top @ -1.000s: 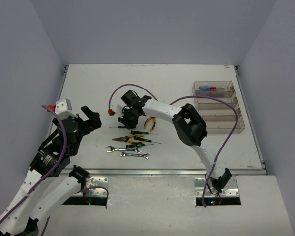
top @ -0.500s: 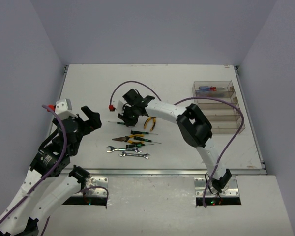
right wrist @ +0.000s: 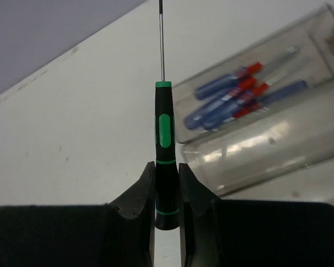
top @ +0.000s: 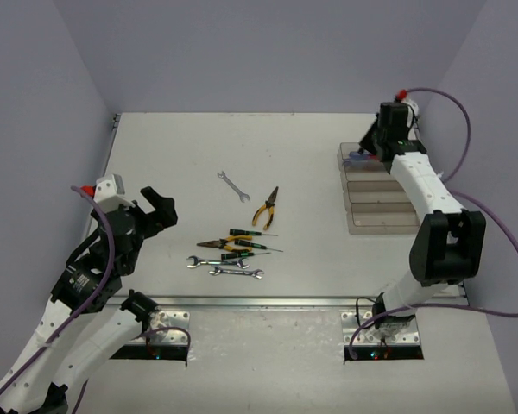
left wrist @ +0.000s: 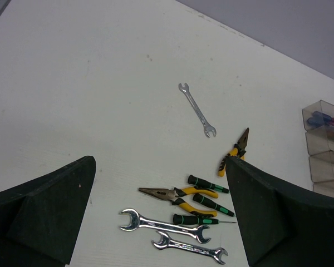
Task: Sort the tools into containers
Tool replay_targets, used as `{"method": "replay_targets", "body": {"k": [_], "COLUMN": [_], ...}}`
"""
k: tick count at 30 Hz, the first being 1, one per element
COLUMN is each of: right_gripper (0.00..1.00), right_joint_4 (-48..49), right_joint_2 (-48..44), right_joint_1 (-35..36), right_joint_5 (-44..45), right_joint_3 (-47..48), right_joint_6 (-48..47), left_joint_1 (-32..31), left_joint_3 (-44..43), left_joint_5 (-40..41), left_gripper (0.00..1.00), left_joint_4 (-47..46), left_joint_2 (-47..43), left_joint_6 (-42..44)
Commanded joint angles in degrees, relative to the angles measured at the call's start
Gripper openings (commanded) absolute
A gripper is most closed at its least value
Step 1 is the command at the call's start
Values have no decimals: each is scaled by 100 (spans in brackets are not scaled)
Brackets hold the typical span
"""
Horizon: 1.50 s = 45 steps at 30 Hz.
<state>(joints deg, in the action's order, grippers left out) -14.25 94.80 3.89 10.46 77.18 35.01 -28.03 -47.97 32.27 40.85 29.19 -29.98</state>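
Black-and-green slim screwdriver (right wrist: 165,128) sits clamped in our right gripper (right wrist: 167,178), its steel tip cut off by the frame, beside the smoky plastic bins (right wrist: 267,146) holding blue-handled screwdrivers (right wrist: 234,100); our left gripper (left wrist: 158,167) gapes wide, near the loose pliers (left wrist: 181,196) and wrenches (left wrist: 164,224)

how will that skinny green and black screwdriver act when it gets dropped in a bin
Probably light: the right pincer holds the screwdriver by the handle end alone. Its roundish handle will likely roll until a bin wall stops it. The thin shaft shows straight, so probably stiff.
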Motion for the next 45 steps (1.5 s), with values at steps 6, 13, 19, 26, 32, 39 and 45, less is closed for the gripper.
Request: {"method": "replay_targets", "body": {"k": [6, 13, 19, 26, 32, 39, 45], "right_gripper": [0, 0, 0, 38, 51, 69, 98], "right_joint_4": [-1148, -1498, -715, -614, -634, 1787, 716], "right_joint_2": [-94, 938, 1089, 1166, 961, 58, -235], "right_joint_1": [-756, -1013, -1006, -1013, -1004, -304, 1468], "right_joint_5": [1664, 1143, 984, 966, 826, -1273, -2616], "right_joint_3": [-366, 143, -83, 1, -192, -1004, -649], "right_joint_6": [4468, 5344, 5092, 4623, 4541, 778, -2212], "left_joint_1": [70, 70, 70, 75, 70, 70, 81], "left_joint_3": [-2, 6, -1, 6, 6, -2, -20], "left_joint_5": [-89, -89, -101, -116, -116, -62, 55], "left_gripper": [100, 100, 100, 100, 100, 100, 100], "left_joint_4": [-305, -310, -323, -323, -323, -302, -251], "left_joint_2": [-1, 25, 37, 60, 46, 43, -29], "left_joint_6": [124, 132, 134, 141, 141, 126, 60]}}
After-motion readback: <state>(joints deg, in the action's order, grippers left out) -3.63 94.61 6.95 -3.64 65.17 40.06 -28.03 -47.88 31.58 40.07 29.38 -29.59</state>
